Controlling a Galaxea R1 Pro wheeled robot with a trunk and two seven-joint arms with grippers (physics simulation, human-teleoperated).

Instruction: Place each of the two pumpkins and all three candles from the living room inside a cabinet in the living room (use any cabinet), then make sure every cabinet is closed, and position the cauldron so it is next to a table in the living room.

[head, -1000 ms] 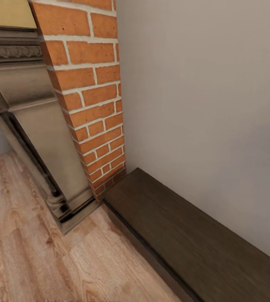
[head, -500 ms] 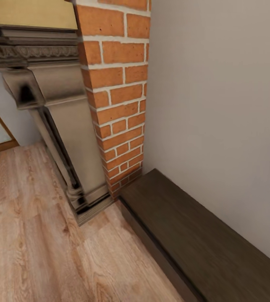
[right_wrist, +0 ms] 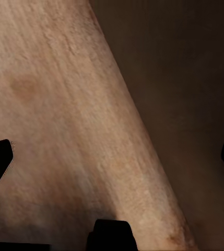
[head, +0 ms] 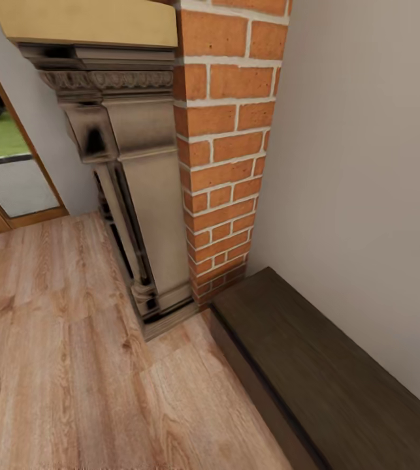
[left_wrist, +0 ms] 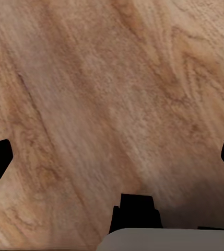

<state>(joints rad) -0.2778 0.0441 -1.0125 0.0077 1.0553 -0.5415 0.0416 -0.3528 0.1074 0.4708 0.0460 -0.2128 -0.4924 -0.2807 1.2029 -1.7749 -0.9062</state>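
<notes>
Lower right: dark-brown low cabinet (head: 314, 365), front shut, beside brick column (head: 226, 150). Left claw (left_wrist: 112, 157) & right claw (right_wrist: 112, 157) both spread wide, empty.

Brick column (head: 226, 150) beside a carved grey fireplace surround (head: 141, 196) with yellow mantel top (head: 85, 23); wood plank floor (head: 59, 365); glass door (head: 7, 183) at left; plain wall (head: 366, 163).

You are looking down at a light-brown wood-plank floor (head: 59, 365) with visible grain. Standing directly on it, a long, low, dark-brown wooden cabinet (head: 327, 372) runs along the pale wall, its flat top bare. Just beside the cabinet's end, a red-brick column (head: 226, 170) meets the floor, and a grey carved stone fireplace surround (head: 151, 222) stands against that column.
</notes>
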